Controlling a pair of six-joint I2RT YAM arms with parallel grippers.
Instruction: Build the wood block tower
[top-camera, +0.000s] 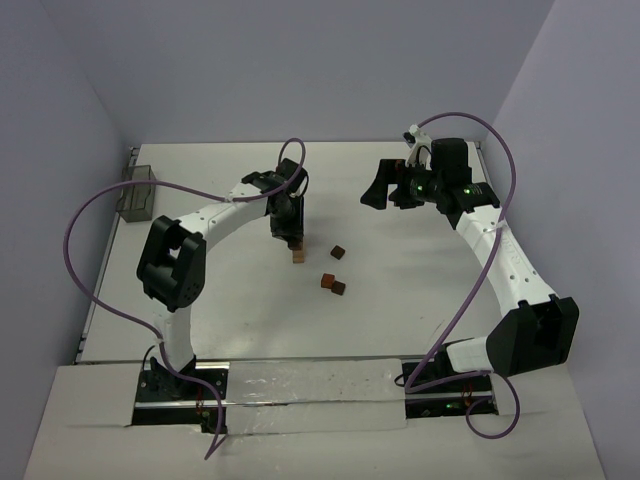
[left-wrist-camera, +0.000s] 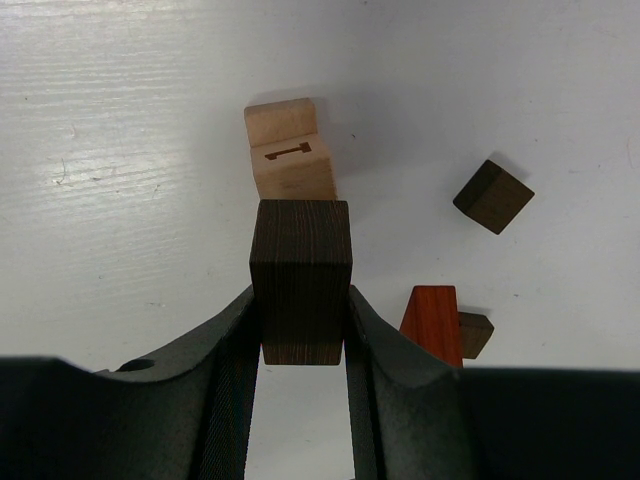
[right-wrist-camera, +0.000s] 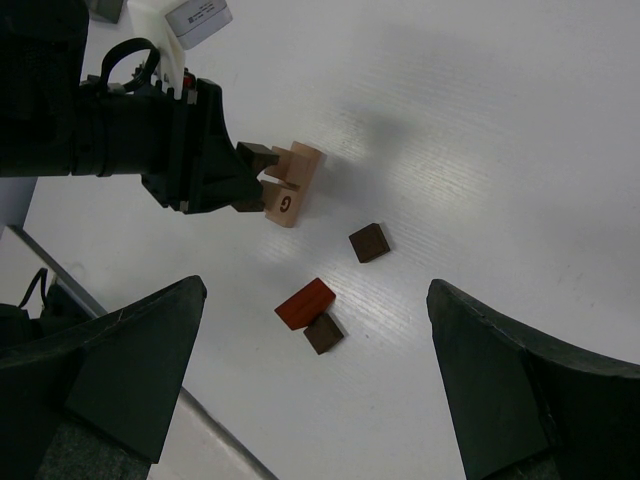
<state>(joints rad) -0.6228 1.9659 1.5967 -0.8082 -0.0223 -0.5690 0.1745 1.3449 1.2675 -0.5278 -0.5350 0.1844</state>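
Observation:
The wood block tower (top-camera: 298, 256) is a short stack of light tan blocks (left-wrist-camera: 290, 150) left of the table's middle, and the tan stack (right-wrist-camera: 293, 185) shows a letter on one face. My left gripper (left-wrist-camera: 302, 310) is shut on a dark brown block (left-wrist-camera: 300, 270) right over the stack; I cannot tell if the two touch. In the top view the left gripper (top-camera: 288, 225) hangs just above the tower. My right gripper (top-camera: 385, 190) hovers high at the back right, and in its wrist view the right gripper (right-wrist-camera: 320, 385) is wide open with nothing between its fingers.
Loose blocks lie right of the tower: a dark cube (top-camera: 339, 251), a red-orange block (top-camera: 327, 281) and a small brown one (top-camera: 339, 288) touching it. A greyish see-through box (top-camera: 137, 192) stands at the table's far left edge.

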